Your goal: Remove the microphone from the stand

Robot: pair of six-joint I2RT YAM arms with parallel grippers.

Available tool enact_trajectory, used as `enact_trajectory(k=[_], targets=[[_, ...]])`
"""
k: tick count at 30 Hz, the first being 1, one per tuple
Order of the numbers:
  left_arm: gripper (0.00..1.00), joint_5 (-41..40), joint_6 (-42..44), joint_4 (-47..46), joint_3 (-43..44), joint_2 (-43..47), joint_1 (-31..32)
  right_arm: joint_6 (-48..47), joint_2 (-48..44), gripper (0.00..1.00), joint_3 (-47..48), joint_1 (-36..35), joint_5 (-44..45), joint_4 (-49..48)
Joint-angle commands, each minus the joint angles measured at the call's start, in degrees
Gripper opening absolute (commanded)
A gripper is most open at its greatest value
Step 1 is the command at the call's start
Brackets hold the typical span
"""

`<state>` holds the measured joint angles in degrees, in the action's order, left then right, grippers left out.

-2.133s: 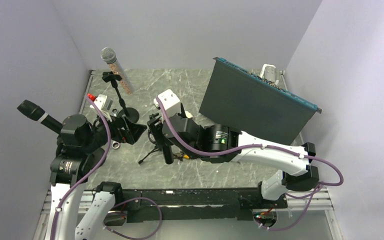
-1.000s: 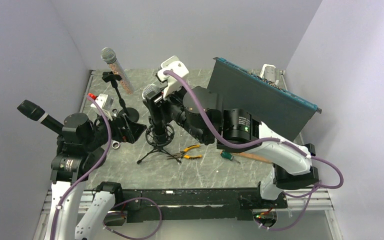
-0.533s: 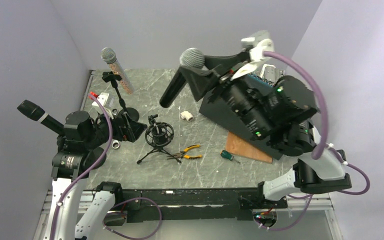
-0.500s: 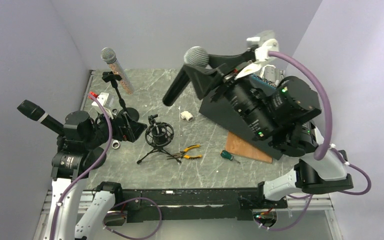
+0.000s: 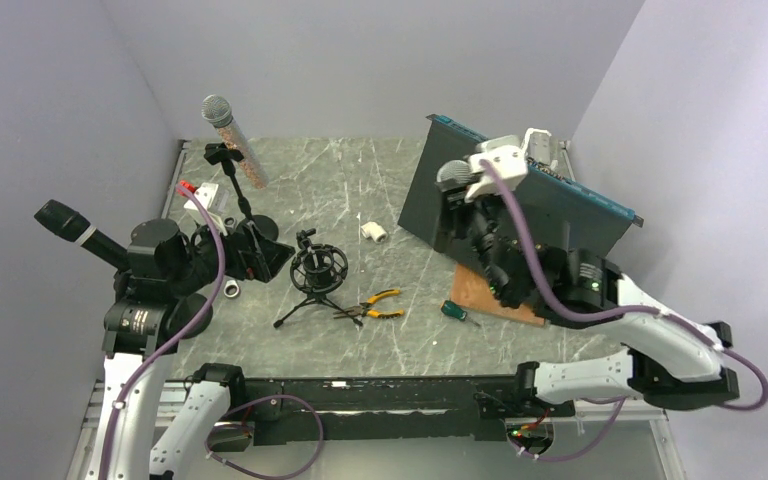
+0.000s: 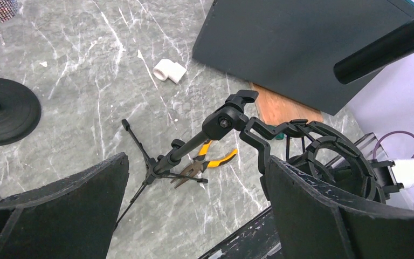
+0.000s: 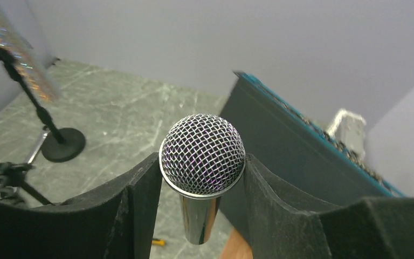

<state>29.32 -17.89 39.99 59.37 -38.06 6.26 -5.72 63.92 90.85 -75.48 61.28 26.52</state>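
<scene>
The microphone [image 5: 451, 177], grey mesh head on a dark body, is out of the stand and held by my right gripper [image 5: 460, 207] above the right side of the table, in front of the dark panel. In the right wrist view the two pads of the gripper [image 7: 202, 168] press on the mesh head [image 7: 202, 152]. The small black tripod stand [image 5: 317, 272] with its ring mount stands empty at mid table. My left gripper [image 5: 260, 256] is open just left of it. In the left wrist view the stand [image 6: 222, 123] shows between the open fingers.
A glittery microphone [image 5: 232, 135] sits on a round-base stand [image 5: 259, 231] at the back left. A black microphone [image 5: 68, 224] sticks out at far left. Yellow pliers [image 5: 376, 304], a screwdriver [image 5: 455, 312], a white pipe elbow [image 5: 373, 231], a leaning dark panel [image 5: 520, 210] and a wooden board [image 5: 488, 296] lie around.
My right gripper pulled the microphone up out of the ring mount, swung it high to the right, and now holds it lower by the dark panel. The left arm barely moved.
</scene>
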Motion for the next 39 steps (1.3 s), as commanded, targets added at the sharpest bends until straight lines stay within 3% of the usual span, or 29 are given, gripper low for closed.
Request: enact_trajectory(k=[1, 7, 18, 39], targets=[[0.99, 1.28, -1.09, -3.22, -0.18, -0.35, 0.37, 20.25, -7.0, 0.0, -2.48, 10.22, -10.72, 17.59], [0.99, 1.23, -1.4, -3.43, -0.92, -0.01, 0.67, 26.73, -2.72, 0.0, -8.94, 25.19, -30.27, 28.5], [0.99, 0.23, -0.28, -1.06, -0.25, 1.04, 0.77, 26.81, 10.19, 0.0, -13.88, 36.03, -57.93, 28.98], [0.99, 0.34, -0.96, -0.19, -1.69, 2.38, 0.94, 26.99, 32.66, 0.01, -13.0, 41.2, -59.05, 16.85]])
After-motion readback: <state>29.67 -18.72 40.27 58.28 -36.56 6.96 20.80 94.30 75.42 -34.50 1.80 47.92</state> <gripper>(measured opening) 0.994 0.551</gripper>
